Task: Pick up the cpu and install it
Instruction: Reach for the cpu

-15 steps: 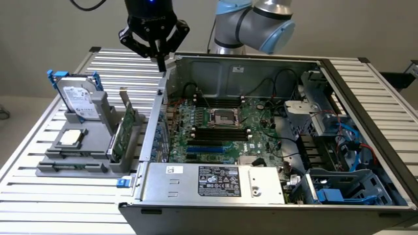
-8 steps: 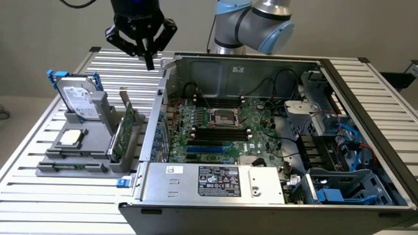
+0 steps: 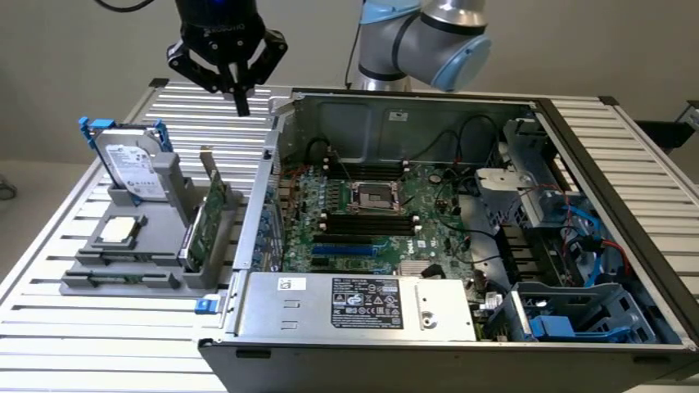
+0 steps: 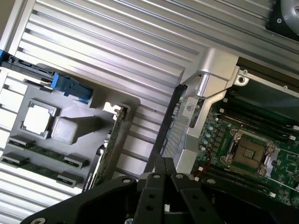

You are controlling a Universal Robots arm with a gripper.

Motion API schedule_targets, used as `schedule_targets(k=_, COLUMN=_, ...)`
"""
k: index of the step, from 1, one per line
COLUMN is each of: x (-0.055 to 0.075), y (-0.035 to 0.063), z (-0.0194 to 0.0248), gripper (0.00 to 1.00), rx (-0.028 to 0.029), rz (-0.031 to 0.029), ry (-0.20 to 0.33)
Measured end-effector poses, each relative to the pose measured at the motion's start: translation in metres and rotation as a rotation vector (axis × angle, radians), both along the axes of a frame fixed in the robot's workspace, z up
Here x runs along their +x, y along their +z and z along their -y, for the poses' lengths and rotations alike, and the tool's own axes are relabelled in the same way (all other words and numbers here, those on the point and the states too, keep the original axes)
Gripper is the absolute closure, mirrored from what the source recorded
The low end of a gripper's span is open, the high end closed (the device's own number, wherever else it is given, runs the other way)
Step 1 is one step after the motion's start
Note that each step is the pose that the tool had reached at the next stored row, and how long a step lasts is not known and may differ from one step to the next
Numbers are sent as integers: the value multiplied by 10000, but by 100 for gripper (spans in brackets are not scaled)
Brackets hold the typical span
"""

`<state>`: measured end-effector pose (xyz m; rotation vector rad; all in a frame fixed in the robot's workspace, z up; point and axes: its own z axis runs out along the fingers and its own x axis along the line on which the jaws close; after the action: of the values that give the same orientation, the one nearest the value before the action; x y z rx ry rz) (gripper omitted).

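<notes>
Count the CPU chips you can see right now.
1. The cpu lies flat in the grey holder at the exterior view's left, outside the case. The motherboard socket looks empty; another could hide behind the hard drive.

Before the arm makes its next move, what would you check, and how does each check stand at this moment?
1. The cpu lies flat in its tray slot: ok.
2. Nothing rests on top of the cpu: ok.
3. The gripper carries nothing: ok.
4. Gripper open for a grab: not ok, it is shut.
5. Gripper above the cpu: not ok. It hangs high near the case corner, apart from the tray.
6. Socket free of cables: ok. Whether its latch is open: cannot tell.
</notes>
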<state>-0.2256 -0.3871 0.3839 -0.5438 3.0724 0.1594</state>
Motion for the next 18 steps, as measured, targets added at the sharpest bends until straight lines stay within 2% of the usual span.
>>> schedule_targets(k=7, x=-190, y=0, z=0, gripper=89, rx=7, rz=-198, ry=-1)
schedule_targets(k=18, x=-418, y=0, z=0, gripper=89, rx=6, rz=-657, ry=-1)
